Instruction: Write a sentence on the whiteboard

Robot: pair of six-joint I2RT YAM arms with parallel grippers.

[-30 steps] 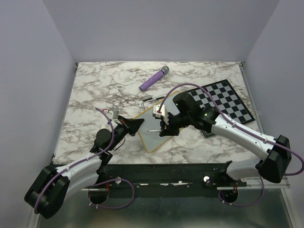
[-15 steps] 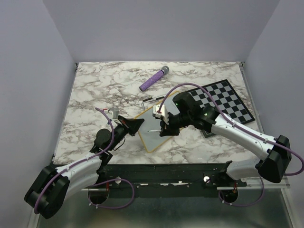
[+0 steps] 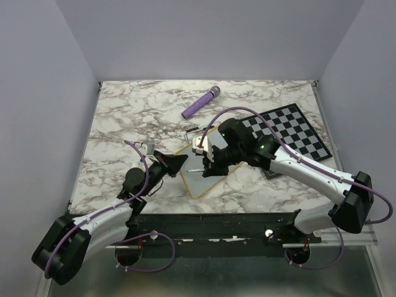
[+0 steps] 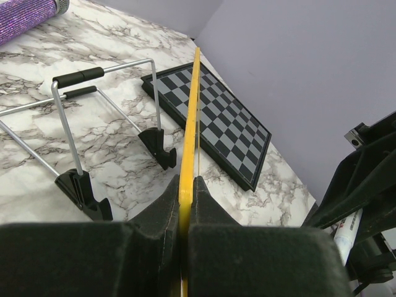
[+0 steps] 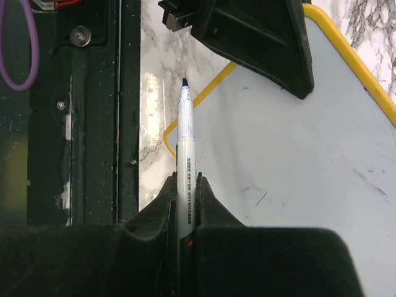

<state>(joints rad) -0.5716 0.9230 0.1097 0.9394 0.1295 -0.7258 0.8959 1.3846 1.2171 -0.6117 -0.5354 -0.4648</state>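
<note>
Whiteboard in left jaws, marker in right jaws

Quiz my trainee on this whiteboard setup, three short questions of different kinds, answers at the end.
1. True or false: the jaws on the right arm are shut on a blue-tipped marker.
2. The jaws on the left arm clamp: A) the yellow frame of the whiteboard, B) the marker, C) nothing?
3. In the top view, what lies right of the whiteboard?
Key: 1 true; 2 A; 3 the chessboard.
</note>
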